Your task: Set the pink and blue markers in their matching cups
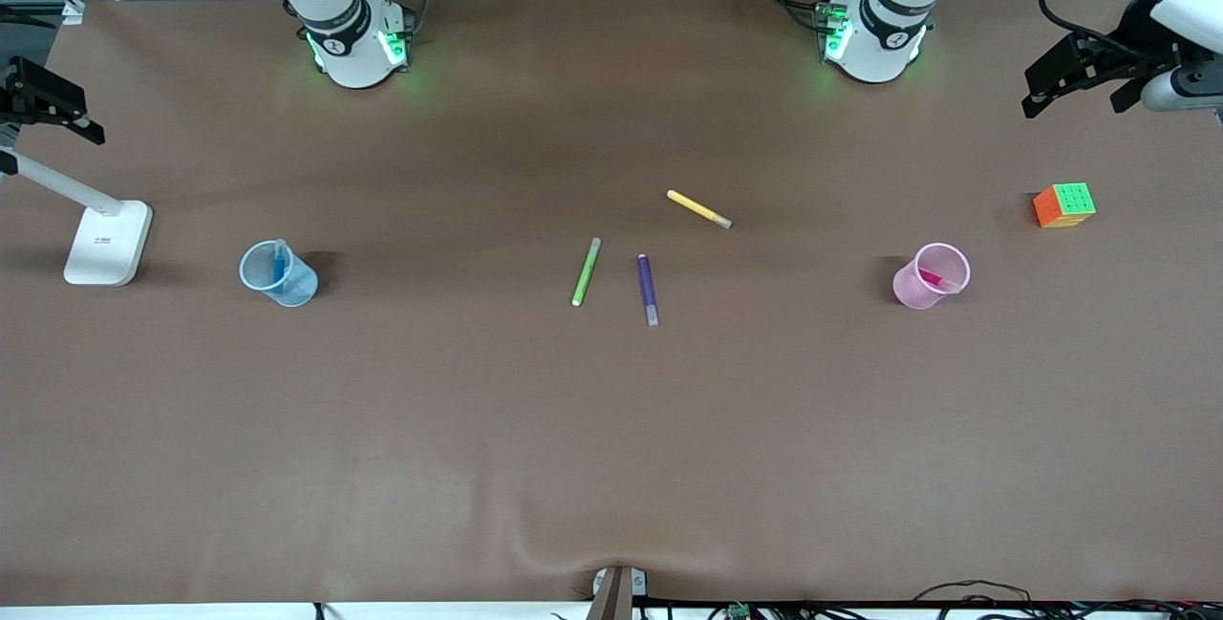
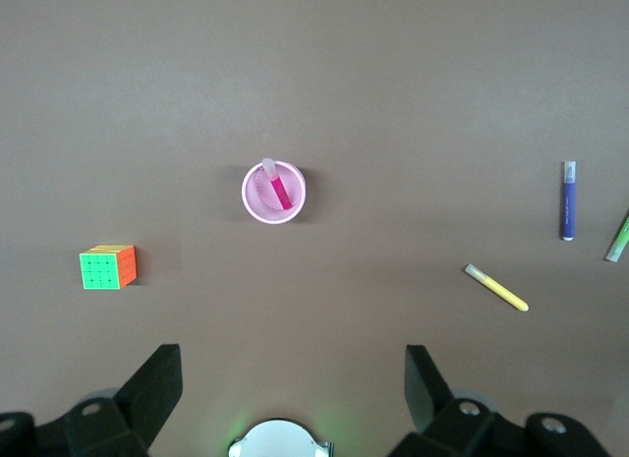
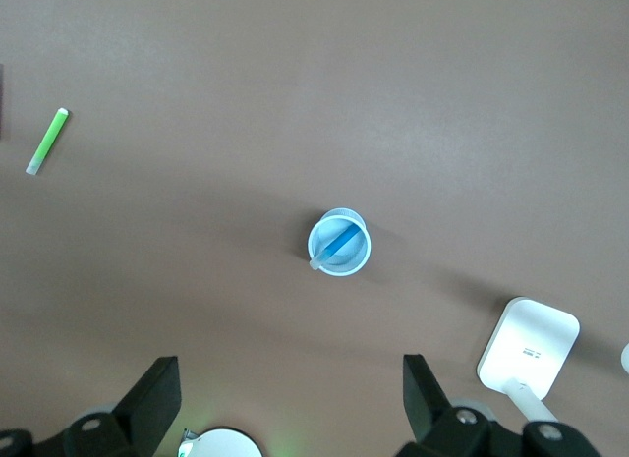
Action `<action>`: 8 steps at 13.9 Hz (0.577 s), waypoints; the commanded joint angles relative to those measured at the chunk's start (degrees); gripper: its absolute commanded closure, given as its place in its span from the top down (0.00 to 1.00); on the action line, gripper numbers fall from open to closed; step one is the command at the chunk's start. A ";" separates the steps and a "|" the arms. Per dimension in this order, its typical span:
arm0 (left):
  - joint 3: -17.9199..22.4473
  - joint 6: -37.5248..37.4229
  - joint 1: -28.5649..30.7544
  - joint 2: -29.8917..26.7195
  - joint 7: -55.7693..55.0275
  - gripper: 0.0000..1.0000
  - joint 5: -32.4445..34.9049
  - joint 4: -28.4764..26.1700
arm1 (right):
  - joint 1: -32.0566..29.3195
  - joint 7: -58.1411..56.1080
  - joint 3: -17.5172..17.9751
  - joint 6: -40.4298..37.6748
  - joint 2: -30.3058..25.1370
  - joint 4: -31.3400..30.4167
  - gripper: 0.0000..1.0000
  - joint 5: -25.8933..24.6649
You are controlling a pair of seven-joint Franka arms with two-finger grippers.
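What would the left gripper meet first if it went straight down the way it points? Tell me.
Probably bare table. The open left gripper points down at the brown surface, with the pink cup holding the pink marker nearby but seemingly off its line; depth is unclear.

Front view: high, facing the bases, whole surface [image 1: 611,429]. Wrist views: straight down from height; each shares one cup area.

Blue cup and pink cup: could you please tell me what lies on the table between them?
Front view: green pen, purple pen, with yellow pen slightly farther back.
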 commanded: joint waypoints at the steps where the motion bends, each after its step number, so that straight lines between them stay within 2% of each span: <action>1: 0.55 -0.08 -1.59 -1.19 1.22 1.00 3.20 -0.67 | -0.66 5.43 1.37 -1.44 0.99 1.94 1.00 -0.49; 8: 0.11 -1.14 -1.51 -1.37 0.87 1.00 5.06 -0.06 | -0.58 7.81 2.60 -1.88 1.08 1.85 1.00 -2.94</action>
